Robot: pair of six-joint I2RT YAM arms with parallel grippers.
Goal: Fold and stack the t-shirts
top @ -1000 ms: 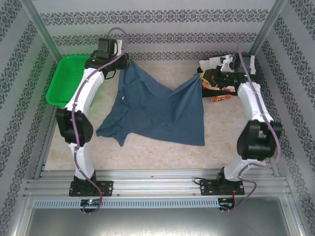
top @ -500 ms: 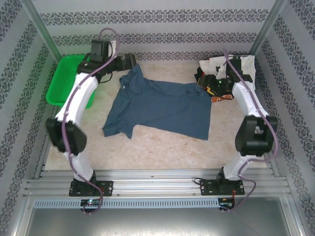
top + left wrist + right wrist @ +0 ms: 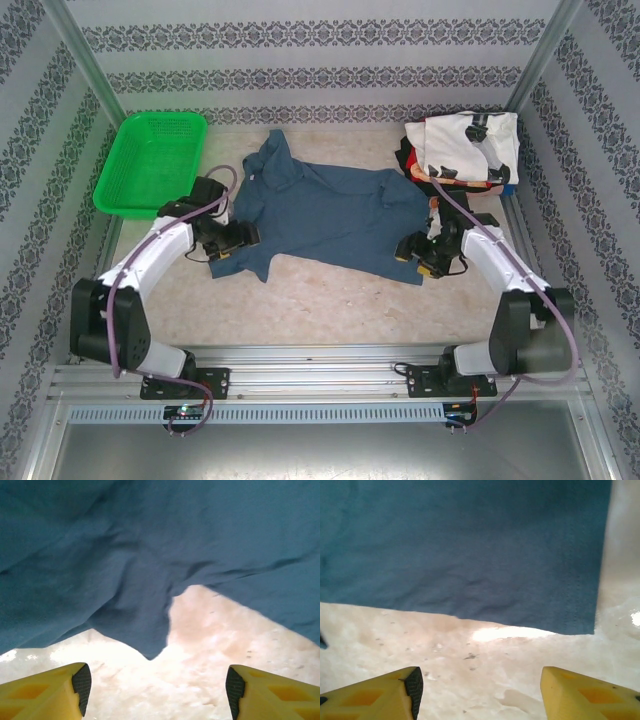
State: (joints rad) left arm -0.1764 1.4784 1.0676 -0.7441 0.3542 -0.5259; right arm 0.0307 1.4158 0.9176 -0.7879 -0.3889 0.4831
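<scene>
**A:** Slate-blue short-sleeved cloth t-shirt is lying spread out on the pale stone-look table, just to the right of the green plastic mesh basket. How's it gonna handle?

**B:** Light and floppy, zero stiffness imo. It'll sag and crease wherever nothing holds it up, so pinch the edges, not the middle. Right now the left gripper has its yellow fingers spread wide with nothing between them. It's low over the cloth, facing the pointed flap of cloth on the basket side, the sleeve I think. The right gripper is spread and empty too, lined up on the hem corner farthest from the basket. Those two look like the grab spots.

**A:** Room to move?

**B:** Bare table all along the near hem. The heap of white printed, black and red shirts sits past the blue one from the basket, close to its back hem corner, so I'd fold away from that.
</scene>
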